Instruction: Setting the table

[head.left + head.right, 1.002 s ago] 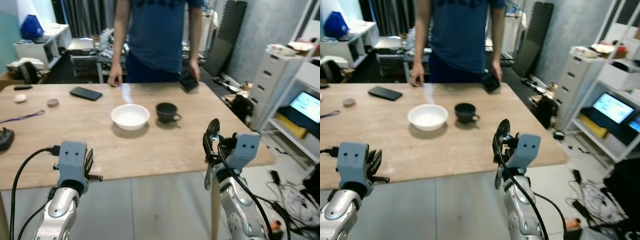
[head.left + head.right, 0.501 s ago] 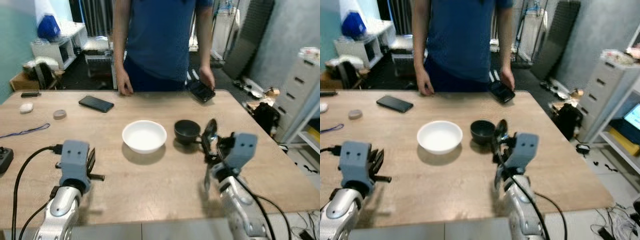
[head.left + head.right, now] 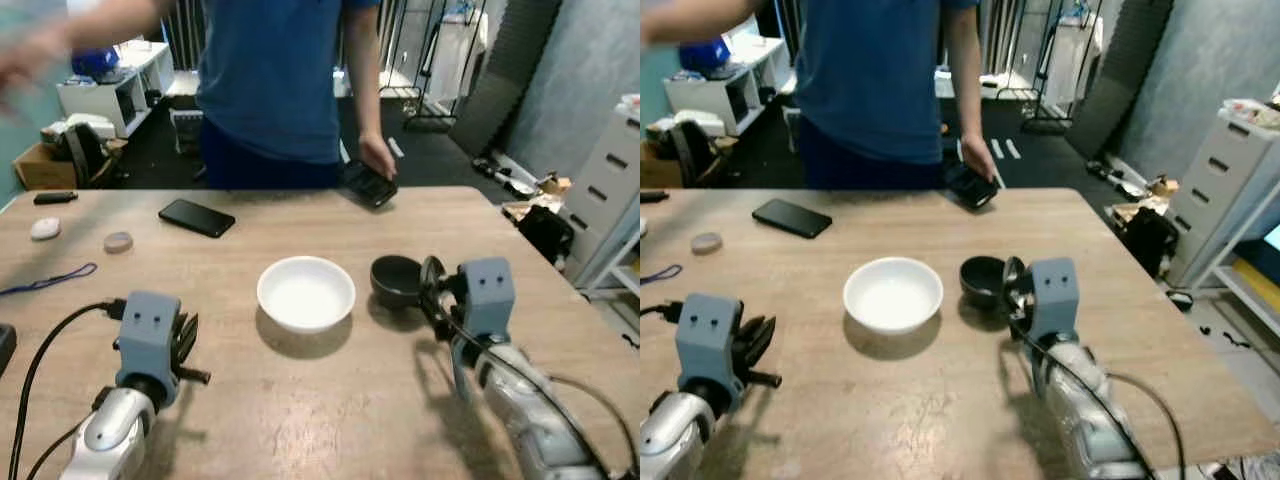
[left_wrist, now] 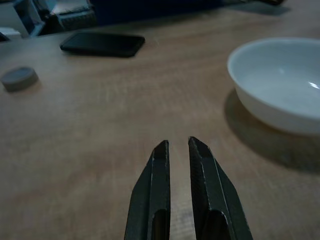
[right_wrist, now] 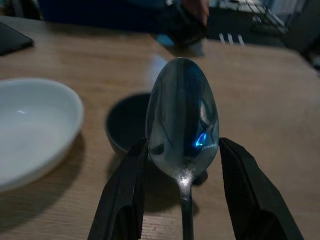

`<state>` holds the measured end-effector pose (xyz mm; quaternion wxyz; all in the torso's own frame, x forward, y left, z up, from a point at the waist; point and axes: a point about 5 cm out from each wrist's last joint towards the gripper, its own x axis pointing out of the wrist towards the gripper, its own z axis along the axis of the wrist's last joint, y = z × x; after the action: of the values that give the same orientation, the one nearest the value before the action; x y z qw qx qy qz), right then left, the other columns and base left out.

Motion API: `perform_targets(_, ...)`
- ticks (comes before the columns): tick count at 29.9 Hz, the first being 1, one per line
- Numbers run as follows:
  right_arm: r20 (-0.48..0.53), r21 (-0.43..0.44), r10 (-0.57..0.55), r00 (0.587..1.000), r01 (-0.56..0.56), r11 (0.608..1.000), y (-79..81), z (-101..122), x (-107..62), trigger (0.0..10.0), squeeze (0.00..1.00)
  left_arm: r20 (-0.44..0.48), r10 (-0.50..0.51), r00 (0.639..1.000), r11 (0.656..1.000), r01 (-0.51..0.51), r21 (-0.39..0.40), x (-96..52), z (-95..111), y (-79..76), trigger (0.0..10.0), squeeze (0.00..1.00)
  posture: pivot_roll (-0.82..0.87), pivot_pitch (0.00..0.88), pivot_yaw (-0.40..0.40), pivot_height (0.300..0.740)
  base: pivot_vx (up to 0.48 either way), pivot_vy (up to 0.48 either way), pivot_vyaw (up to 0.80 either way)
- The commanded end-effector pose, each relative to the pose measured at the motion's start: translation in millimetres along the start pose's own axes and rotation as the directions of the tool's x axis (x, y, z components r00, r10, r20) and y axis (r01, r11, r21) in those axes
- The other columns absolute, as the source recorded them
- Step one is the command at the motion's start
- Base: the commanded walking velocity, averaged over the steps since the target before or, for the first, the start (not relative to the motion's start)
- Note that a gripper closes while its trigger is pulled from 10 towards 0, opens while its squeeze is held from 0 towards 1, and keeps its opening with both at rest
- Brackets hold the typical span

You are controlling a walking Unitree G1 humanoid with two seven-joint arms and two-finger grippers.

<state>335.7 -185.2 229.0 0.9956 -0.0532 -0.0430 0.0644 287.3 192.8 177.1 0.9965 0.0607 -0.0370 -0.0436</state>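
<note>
Cluttered home workspace: wooden bench (image 3: 300,420) in front, white drawers and shelving off to the robot's right, a person in a blue shirt (image 3: 270,80) standing at the far edge with a dark phone in hand (image 3: 368,183).

Right pincer (image 5: 182,200) is hovering over the bench toward its right edge, fingers (image 5: 125,200) spread on either side of a metal spoon (image 5: 183,115). The handle is running down between them, and I can't tell where exactly they're gripping it, but the spoon is standing bowl-up with nothing else supporting it, so I'm judging it clamped lower down. Upright carry is probably keeping it clear of the dishes until a spot is chosen.

Spoon is looking shiny and steel, with an oval bowl reflecting room light and a thin stem.

Just beyond the spoon, a small dark cup (image 3: 398,280) is sitting on the bench. Beside it toward the middle, not touching, a white bowl (image 3: 306,292) is sitting empty. The spoon likely belongs next to this pair.

Left pincer (image 4: 179,147) is idling low over the near-left part of the bench, fingers nearly closed with a thin gap, holding nothing.

Farther out toward the far-left corner: a black phone (image 3: 196,217), a small grey disc (image 3: 118,241), a blue cord (image 3: 45,282).
</note>
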Motion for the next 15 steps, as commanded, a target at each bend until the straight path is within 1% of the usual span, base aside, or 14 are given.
perform_targets(1, -0.024, 0.011, 0.031, 0.999, -0.03, 0.999, 1.1, 7.3, -1.7, 10.0, 0.0, -0.024, -0.008, 1.0, 1.0, 0.008, -0.005, -3.3, -4.7, -3.6, 10.0, 0.0, 0.06, 0.12, 0.02, 0.74, 0.0, 0.0, 0.0)
perform_targets(2, -0.024, 0.011, 0.031, 0.999, -0.03, 0.999, 1.1, 7.3, -1.7, 10.0, 0.0, -0.024, -0.008, 1.0, 1.0, 0.008, -0.005, -3.3, -4.7, -3.6, 10.0, 0.0, 0.06, 0.12, 0.02, 0.74, 0.0, 0.0, 0.0)
perform_targets(3, -0.042, 0.027, 0.054, 0.998, -0.053, 0.998, -0.2, 14.5, -4.5, 10.0, 0.0, -0.031, -0.012, 0.999, 1.0, 0.012, -0.004, -5.4, -6.3, -6.1, 10.0, 0.0, 0.06, 0.124, 0.013, 0.74, 0.0, 0.0, 0.0)
perform_targets(4, -0.054, 0.033, 0.072, 0.996, -0.071, 0.997, -0.1, 15.9, -6.5, 10.0, 0.0, -0.036, -0.016, 0.999, 1.0, 0.016, -0.002, -6.4, -7.4, -7.2, 10.0, 0.0, 0.05, 0.126, 0.012, 0.74, 0.0, 0.0, 0.0)
perform_targets(6, -0.101, 0.054, 0.111, 0.989, -0.106, 0.993, 1.4, 15.0, -12.1, 10.0, 0.0, -0.047, -0.022, 0.999, 1.0, 0.022, 0.0, -8.1, -9.5, -8.6, 10.0, 0.0, 0.05, 0.13, 0.011, 0.74, 0.0, 0.0, 0.0)
perform_targets(7, -0.139, 0.034, 0.145, 0.98, -0.142, 0.989, 3.4, 12.4, -17.5, 10.0, 0.0, -0.054, -0.025, 0.998, 1.0, 0.025, 0.0, -9.1, -10.5, -8.9, 10.0, 0.0, 0.05, 0.131, 0.01, 0.74, 0.0, 0.0, 0.0)
perform_targets(8, -0.139, 0.034, 0.145, 0.98, -0.142, 0.989, 3.4, 12.4, -17.5, 10.0, 0.0, -0.054, -0.025, 0.998, 1.0, 0.025, 0.0, -9.1, -10.5, -8.9, 10.0, 0.0, 0.05, 0.131, 0.01, 0.74, 0.0, 0.0, 0.0)
perform_targets(10, -0.181, 0.03, 0.187, 0.965, -0.185, 0.982, 7.1, 7.8, -22.6, 10.0, 0.0, -0.064, -0.025, 0.998, 1.0, 0.025, 0.001, -9.4, -12.2, -9.0, 10.0, 0.0, 0.04, 0.134, 0.008, 0.74, 0.0, 0.0, 0.0)
perform_targets(12, -0.236, 0.045, 0.204, 0.95, -0.199, 0.979, 9.7, -3.3, -25.6, 10.0, 0.0, -0.071, -0.026, 0.997, 1.0, 0.026, 0.003, -9.1, -13.8, -9.9, 10.0, 0.0, 0.04, 0.135, 0.002, 0.74, 0.0, 0.0, 0.0)
perform_targets(14, -0.294, 0.102, 0.196, 0.936, -0.174, 0.98, 13.8, -20.6, -23.9, 10.0, 0.0, -0.074, -0.023, 0.997, 1.0, 0.023, 0.004, -8.3, -14.7, -11.4, 10.0, 0.0, 0.04, 0.138, -0.006, 0.74, 0.0, 0.0, 0.0)
perform_targets(15, -0.308, 0.144, 0.187, 0.933, -0.148, 0.978, 16.7, -27.3, -21.0, 10.0, 0.0, -0.075, -0.019, 0.997, 1.0, 0.019, 0.003, -8.2, -14.9, -11.8, 10.0, 0.0, 0.04, 0.138, -0.007, 0.74, 0.0, 0.0, 0.0)
